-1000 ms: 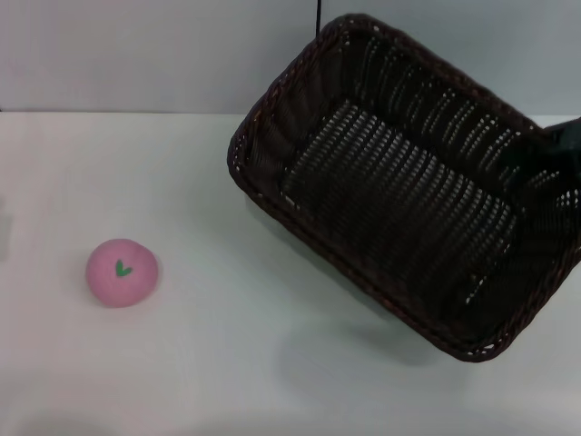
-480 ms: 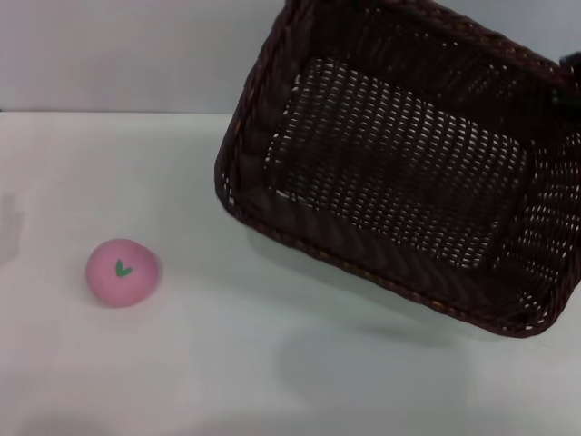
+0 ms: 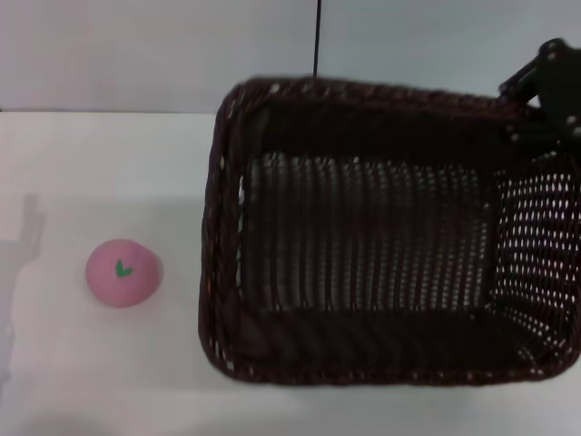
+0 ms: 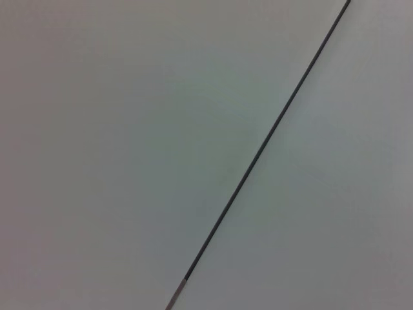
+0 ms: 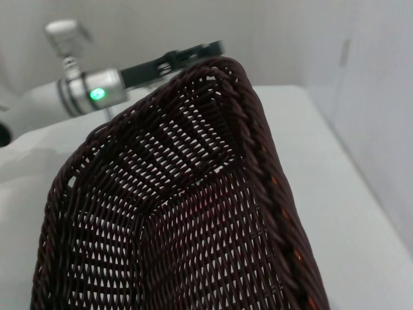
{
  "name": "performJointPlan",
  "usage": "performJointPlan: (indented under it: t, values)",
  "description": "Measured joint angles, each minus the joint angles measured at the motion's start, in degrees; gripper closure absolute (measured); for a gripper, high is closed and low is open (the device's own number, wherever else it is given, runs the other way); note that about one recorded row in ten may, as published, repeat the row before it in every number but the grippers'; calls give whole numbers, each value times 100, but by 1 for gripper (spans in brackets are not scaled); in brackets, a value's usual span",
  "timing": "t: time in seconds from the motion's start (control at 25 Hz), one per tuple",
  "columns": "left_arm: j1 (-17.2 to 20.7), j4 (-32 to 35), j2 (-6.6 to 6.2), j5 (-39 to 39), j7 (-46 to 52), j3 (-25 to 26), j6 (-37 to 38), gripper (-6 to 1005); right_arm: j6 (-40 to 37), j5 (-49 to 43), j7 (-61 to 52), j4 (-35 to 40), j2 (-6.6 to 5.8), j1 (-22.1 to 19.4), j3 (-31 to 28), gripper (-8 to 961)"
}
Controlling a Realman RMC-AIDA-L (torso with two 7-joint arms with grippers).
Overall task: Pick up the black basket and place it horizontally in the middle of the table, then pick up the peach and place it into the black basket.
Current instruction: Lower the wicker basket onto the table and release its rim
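Observation:
The black basket (image 3: 363, 245) hangs above the white table (image 3: 109, 372), right of centre, its long side running left to right and its opening facing up. My right gripper (image 3: 547, 95) is shut on its far right rim corner. The right wrist view looks along the basket's woven wall (image 5: 181, 219). The peach (image 3: 123, 272) lies on the table at the left, a short way from the basket's left end. My left gripper (image 5: 184, 57) shows only far off in the right wrist view, beyond the basket rim, above the table's left side.
A grey wall (image 3: 136, 54) runs behind the table, with a thin dark seam (image 3: 318, 36). The left wrist view shows only this plain wall and seam (image 4: 258, 152). The left arm's shadow (image 3: 27, 236) falls on the table's left edge.
The basket has swung from a diagonal tilt to lie level and left-to-right, and has moved left and nearer the camera. The right gripper moved with it. The peach has not moved.

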State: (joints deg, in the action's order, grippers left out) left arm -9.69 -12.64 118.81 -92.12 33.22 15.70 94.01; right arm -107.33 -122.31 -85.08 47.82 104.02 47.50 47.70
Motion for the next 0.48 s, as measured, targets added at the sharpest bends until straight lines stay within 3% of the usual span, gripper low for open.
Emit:
performJointPlan:
  t: [0.28, 0.48]
  values:
    - [25, -75, -5, 0, 0, -65, 10, 246, 123, -67, 253, -368, 71, 287, 296, 791]
    - [59, -81, -18, 1, 0, -270, -13, 246, 662, -63, 718, -900, 175, 438, 287, 790]
